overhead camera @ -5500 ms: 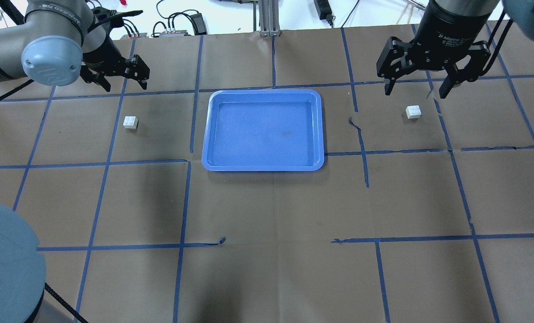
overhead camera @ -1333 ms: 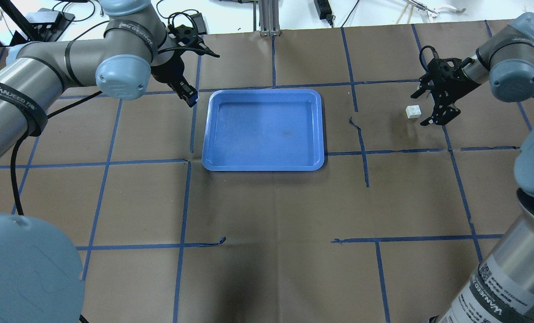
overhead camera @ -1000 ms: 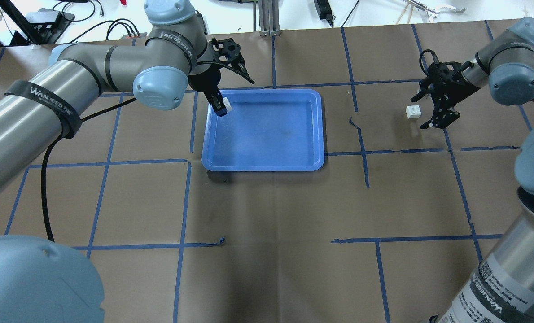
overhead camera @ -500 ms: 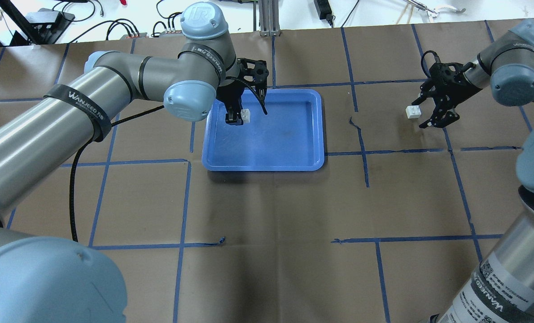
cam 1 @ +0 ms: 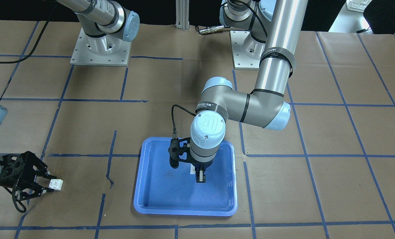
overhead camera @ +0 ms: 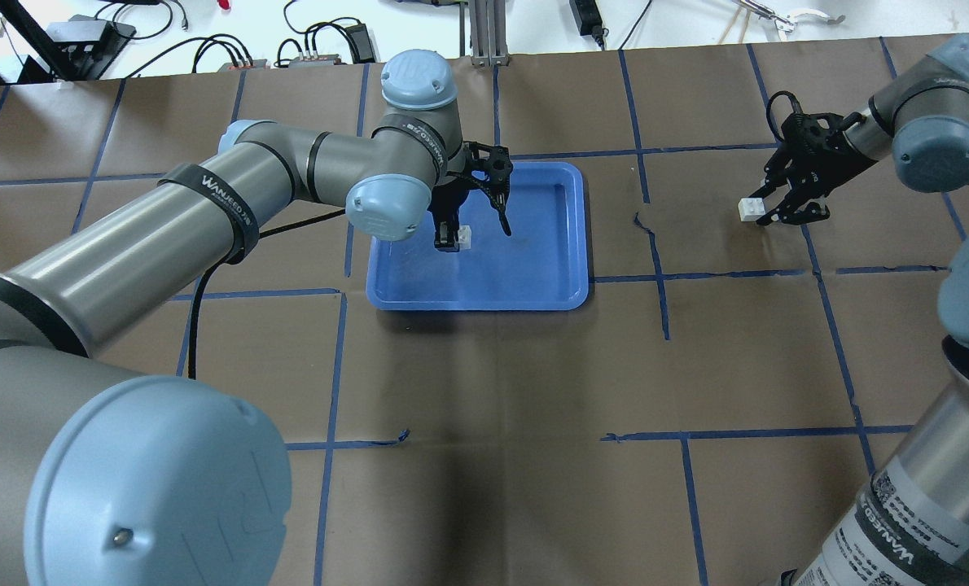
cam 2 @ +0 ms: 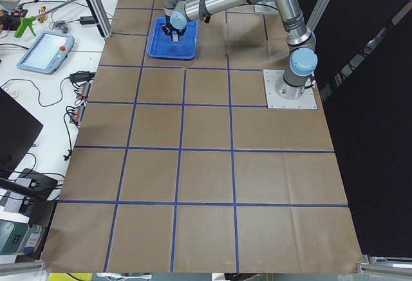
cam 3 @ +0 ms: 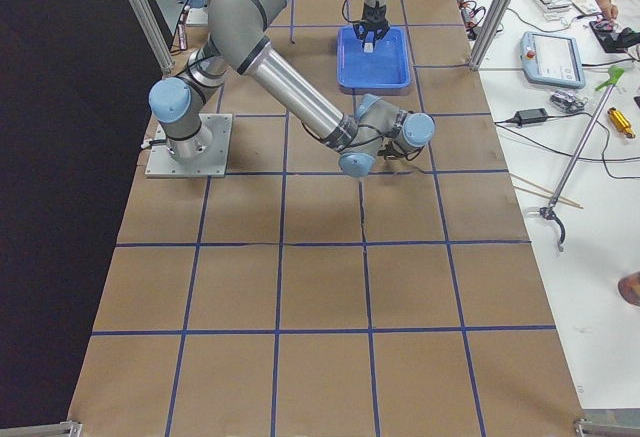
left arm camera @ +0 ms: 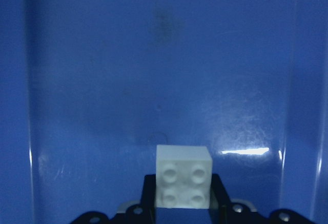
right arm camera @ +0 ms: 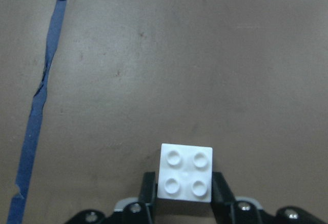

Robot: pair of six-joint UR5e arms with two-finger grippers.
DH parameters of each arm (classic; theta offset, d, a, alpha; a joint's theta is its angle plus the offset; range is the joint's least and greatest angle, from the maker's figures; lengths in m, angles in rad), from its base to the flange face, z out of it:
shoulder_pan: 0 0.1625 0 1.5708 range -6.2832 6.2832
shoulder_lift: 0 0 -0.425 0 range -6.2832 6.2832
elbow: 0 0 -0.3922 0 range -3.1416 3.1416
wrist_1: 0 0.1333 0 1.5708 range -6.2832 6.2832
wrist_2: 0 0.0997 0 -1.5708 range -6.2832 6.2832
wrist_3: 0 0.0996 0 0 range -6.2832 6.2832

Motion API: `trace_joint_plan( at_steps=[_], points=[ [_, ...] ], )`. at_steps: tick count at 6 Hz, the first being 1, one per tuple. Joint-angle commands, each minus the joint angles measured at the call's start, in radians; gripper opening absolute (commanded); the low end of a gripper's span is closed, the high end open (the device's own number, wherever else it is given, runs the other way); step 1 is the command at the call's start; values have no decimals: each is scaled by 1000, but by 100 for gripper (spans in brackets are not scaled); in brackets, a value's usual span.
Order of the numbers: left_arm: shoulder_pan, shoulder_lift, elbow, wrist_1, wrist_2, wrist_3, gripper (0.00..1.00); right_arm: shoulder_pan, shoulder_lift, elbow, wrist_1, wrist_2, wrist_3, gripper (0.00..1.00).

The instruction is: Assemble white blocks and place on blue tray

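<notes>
My left gripper [overhead camera: 455, 238] is shut on a white block [overhead camera: 464, 237] and holds it just above the floor of the blue tray [overhead camera: 533, 268], in its left-middle part. The left wrist view shows that block [left arm camera: 183, 177] studs-up between the fingers over the tray [left arm camera: 154, 55]. My right gripper [overhead camera: 765, 214] is low at the table, right of the tray, with its fingers closing around the second white block [overhead camera: 749, 209]. That block [right arm camera: 185, 172] shows between the fingers in the right wrist view. The front view shows both blocks [cam 1: 192, 171] [cam 1: 55, 184].
Brown paper with blue tape lines [overhead camera: 659, 277] covers the table. Cables and power gear [overhead camera: 313, 49] lie beyond the far edge. The two arm bases [cam 1: 99, 49] stand at the robot's side of the table.
My left gripper has carried its white block rightward from the table left of the tray to over the tray's inside. My right gripper has moved onto the second block and is closing its fingers around it.
</notes>
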Motion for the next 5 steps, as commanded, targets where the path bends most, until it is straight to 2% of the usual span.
trace_joint_plan(
  at_steps=[1, 2, 3, 5],
  points=[
    [-6, -16, 0, 12, 15, -3, 10, 0, -4, -10, 0, 3, 2, 36],
    [-8, -16, -2, 12, 15, -6, 23, 0, -4, -9, -15, 15, 3, 33],
    [-8, -16, -3, 13, 15, -6, 97, 0, -10, -16, -14, 24, 23, 31],
    [-8, -12, -3, 12, 18, -6, 99, 4, -67, -55, 53, 42, 43, 29]
  ],
)
